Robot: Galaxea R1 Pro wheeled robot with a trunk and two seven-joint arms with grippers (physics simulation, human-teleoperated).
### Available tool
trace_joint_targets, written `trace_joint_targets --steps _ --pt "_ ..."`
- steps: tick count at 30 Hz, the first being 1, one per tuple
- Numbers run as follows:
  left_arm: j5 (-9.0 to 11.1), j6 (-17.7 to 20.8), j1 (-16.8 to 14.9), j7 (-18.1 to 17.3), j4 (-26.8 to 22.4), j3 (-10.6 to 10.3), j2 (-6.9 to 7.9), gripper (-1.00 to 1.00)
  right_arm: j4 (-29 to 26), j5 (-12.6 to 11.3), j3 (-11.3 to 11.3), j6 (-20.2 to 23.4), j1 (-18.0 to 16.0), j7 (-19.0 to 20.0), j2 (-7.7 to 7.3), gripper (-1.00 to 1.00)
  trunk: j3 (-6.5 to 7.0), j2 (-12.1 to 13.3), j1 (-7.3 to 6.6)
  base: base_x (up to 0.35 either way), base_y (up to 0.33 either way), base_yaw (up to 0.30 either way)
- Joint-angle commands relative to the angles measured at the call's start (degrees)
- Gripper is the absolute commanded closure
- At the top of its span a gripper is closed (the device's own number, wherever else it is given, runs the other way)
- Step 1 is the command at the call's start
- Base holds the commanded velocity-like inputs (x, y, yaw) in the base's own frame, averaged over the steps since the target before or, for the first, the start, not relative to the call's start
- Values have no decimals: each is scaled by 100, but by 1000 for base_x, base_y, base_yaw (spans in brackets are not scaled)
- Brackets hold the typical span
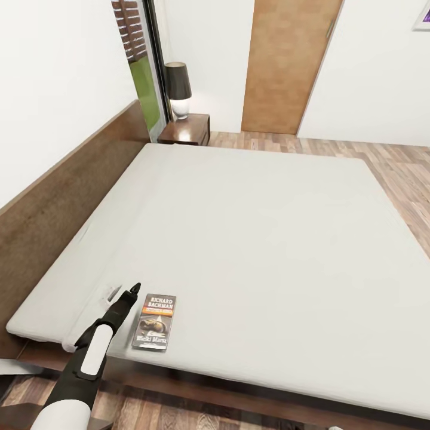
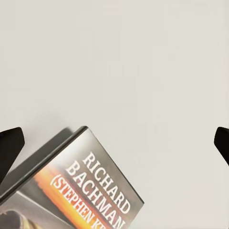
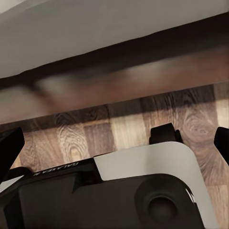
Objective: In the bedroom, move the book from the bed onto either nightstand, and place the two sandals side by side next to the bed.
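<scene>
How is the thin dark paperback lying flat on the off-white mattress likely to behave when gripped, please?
The thin dark paperback probably feels light and may flex. Lying flat on the soft off-white mattress, its edge likely resists pinching; the left gripper beside it might slide it instead.

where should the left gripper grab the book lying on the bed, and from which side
Probably across its long edges, coming down from above. The book lies flat, cover up, on the mattress near the bed's near edge, thin and narrow. The left gripper is beside its left edge, fingers spread wide. Being so flat, it may need tipping up by one edge.
</scene>
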Motion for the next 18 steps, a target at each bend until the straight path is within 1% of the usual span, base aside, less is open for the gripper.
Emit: trace_joint_targets --steps 1,18 --pt "60 44 -2 7 -8 18 -6 -100 8 -53 40 -22 -4 19 -5 -100 -22 -44 23 0 0 0" --pt "60 44 -2 6 -6 18 -6 -100 8 -53 40 -22 -4 19 -4 -100 -327 -726 396 0 0 0"
